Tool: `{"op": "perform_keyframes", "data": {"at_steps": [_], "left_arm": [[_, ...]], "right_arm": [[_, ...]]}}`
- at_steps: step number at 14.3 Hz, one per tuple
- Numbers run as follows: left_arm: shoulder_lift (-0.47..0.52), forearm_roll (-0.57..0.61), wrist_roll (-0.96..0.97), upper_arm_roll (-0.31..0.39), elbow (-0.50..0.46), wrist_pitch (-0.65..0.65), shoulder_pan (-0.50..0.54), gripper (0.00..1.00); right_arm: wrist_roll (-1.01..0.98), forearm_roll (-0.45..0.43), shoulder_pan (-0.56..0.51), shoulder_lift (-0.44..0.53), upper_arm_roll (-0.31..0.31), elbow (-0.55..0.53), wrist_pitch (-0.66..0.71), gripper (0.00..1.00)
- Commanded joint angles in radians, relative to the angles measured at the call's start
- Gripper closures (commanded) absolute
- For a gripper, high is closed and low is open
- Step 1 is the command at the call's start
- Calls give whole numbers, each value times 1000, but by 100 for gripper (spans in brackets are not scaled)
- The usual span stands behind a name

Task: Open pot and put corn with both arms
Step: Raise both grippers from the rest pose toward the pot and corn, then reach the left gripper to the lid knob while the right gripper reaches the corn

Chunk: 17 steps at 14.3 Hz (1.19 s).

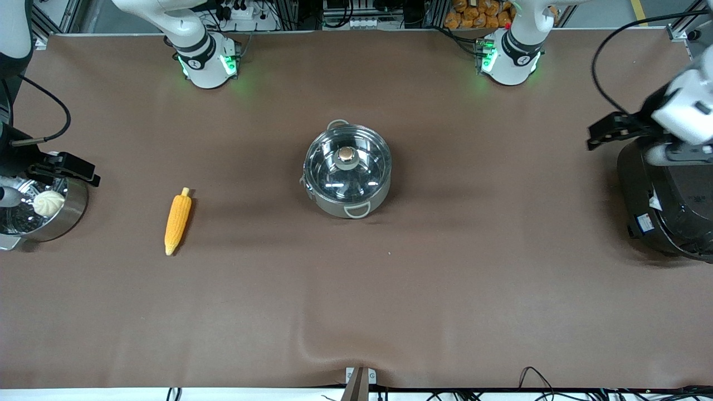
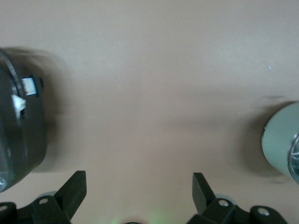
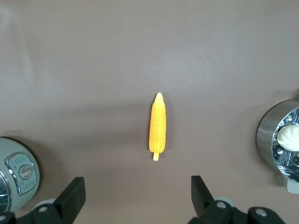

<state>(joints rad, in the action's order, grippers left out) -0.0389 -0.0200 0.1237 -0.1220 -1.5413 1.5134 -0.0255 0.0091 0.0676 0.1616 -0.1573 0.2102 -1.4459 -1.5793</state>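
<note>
Mid-bench, pot (image 1: 347, 170) lidded; left pincer (image 2: 139, 189) between cooker (image 1: 665, 203) and pot, right pincer (image 3: 138, 193) between pot and steamer (image 1: 69, 214), both wide open, empty. Grab knob (image 1: 347, 155) dead-centre, lift straight; corn (image 1: 177, 221) after.

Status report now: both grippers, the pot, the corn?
Left gripper open between the black cooker and the pot; right gripper open between the pot and the steamer basket. Pot lidded. Corn untouched on the table, unobstructed.

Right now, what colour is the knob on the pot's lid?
Copper-coloured, on the pot's glass lid; the knob shows best in the front view.
</note>
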Motion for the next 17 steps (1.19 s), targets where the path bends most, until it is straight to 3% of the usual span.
{"op": "perform_keyframes", "data": {"at_steps": [1, 7, 11, 17], "left_arm": [[-32, -15, 103, -27, 23, 8, -71, 0], [-176, -15, 571, -51, 118, 59, -315, 0], [-292, -12, 801, -44, 138, 194, -483, 0], [-481, -12, 1140, -36, 236, 353, -639, 0]], "right_arm": [[11, 0, 10, -5, 6, 19, 5, 0], [11, 1, 7, -10, 6, -16, -54, 0], [11, 0, -2, -24, 6, -169, -189, 0], [2, 1, -1, -89, 6, -471, -600, 0]]}}
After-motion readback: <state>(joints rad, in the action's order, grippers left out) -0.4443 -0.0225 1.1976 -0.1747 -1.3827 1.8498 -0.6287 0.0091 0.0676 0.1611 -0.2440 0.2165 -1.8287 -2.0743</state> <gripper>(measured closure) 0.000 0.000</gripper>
